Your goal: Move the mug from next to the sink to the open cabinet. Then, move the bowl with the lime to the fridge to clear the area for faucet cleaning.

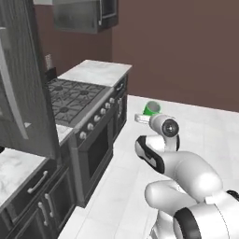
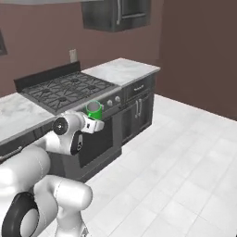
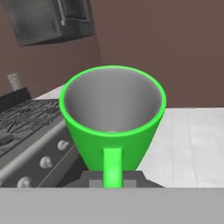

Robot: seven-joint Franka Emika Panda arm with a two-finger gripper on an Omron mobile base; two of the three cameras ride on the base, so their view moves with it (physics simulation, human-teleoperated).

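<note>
My gripper (image 3: 112, 177) is shut on the handle of the bright green mug (image 3: 113, 131), which stands upright and empty in front of the hand. The mug (image 1: 151, 108) hangs in the air over the white floor, beside the stove front, with the gripper (image 1: 144, 117) just below it. From the right, the mug (image 2: 94, 110) and gripper (image 2: 96, 124) are at stove-knob height. The dark wall cabinet (image 1: 84, 16) (image 2: 115, 14) (image 3: 48, 19) hangs high and far off, with a silver bar handle and a closed door. The sink, faucet, bowl and lime are out of view. A tall grey door (image 1: 18, 79) stands at the left; I cannot tell whether it is the fridge.
A gas stove (image 1: 70, 100) (image 2: 65, 90) with an oven below sits between marble counters (image 1: 95, 72) (image 2: 122, 69). Dark base cabinets (image 2: 139, 109) run under the counters. A brown wall (image 1: 186, 46) closes the far side, and white tiled floor (image 2: 185, 176) spreads to the right.
</note>
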